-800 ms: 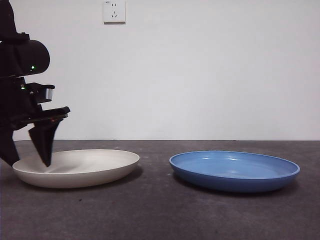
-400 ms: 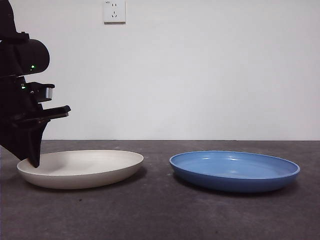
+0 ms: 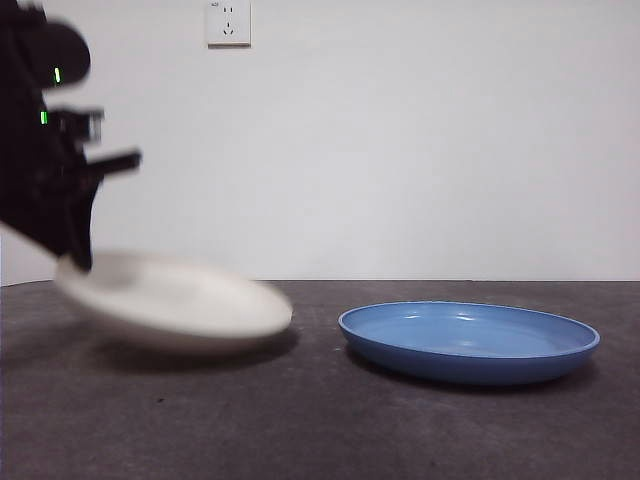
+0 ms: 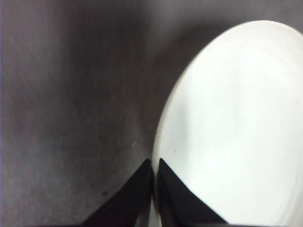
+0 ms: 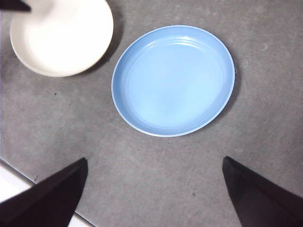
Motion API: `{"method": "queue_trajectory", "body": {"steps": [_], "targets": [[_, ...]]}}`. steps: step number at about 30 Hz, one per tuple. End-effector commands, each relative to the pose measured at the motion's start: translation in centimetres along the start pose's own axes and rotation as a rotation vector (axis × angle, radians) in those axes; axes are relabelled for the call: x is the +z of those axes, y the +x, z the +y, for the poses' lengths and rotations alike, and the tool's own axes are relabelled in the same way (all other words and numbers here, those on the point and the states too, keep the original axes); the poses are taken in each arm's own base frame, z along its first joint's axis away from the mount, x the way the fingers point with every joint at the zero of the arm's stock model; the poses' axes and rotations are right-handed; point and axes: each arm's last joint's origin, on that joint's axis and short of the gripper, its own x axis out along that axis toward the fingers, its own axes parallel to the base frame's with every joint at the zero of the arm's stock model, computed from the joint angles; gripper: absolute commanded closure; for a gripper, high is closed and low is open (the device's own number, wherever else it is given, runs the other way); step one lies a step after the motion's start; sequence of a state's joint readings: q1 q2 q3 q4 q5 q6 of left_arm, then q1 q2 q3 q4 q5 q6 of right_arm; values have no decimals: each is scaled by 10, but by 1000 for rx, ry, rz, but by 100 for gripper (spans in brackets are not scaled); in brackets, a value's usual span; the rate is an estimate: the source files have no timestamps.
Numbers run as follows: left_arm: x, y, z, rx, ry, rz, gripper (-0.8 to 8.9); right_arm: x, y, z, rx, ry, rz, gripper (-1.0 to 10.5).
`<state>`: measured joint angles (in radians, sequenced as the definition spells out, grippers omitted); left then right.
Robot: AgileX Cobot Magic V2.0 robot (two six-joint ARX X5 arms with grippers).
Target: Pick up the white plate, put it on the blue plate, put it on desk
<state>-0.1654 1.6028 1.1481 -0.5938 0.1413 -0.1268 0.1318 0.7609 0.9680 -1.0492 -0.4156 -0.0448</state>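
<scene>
At the left of the front view, the white plate point(image 3: 180, 300) hangs blurred and tilted, its left rim raised off the desk point(image 3: 320, 430). My left gripper point(image 3: 75, 255) is shut on that rim. The left wrist view shows its two jaws point(image 4: 155, 163) pinched together on the edge of the white plate point(image 4: 227, 132). The blue plate point(image 3: 470, 340) lies flat on the desk to the right, apart from the white one. My right gripper point(image 5: 154, 161) is open, high above the desk, with the blue plate point(image 5: 173, 80) and the white plate point(image 5: 61, 35) beyond it.
A wall socket point(image 3: 228, 22) sits on the white wall behind the desk. The desk's edge point(image 5: 28, 182) shows in the right wrist view close to one of the right jaws. A strip of bare desk lies between the two plates.
The left gripper has risen with the white plate's left rim in it. The plate went from flat on the desk to tilted and lifted. The blue plate has not moved.
</scene>
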Motion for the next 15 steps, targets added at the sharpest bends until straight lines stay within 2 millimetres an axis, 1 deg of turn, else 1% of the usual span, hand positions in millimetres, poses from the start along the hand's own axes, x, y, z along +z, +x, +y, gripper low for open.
{"method": "queue_trajectory", "body": {"steps": [1, 2, 5, 7, 12, 15], "targets": [[8, -21, -11, -49, 5, -80, 804, 4, -3, 2, 0, -4, -19, 490], [8, -29, -16, -59, 17, -102, 803, 4, -3, 2, 0, -5, -20, 490], [9, -44, -30, -93, 32, -138, 803, 5, -3, 2, 0, -7, -25, 490], [9, -49, -40, -131, 45, -149, 803, 5, -4, 2, 0, -8, -31, 490], [13, -53, -76, -205, 98, -174, 803, 5, -5, 3, 0, 0, -41, 490], [16, -49, -98, -247, 135, -180, 802, 5, -6, 3, 0, 14, -49, 490]]}}
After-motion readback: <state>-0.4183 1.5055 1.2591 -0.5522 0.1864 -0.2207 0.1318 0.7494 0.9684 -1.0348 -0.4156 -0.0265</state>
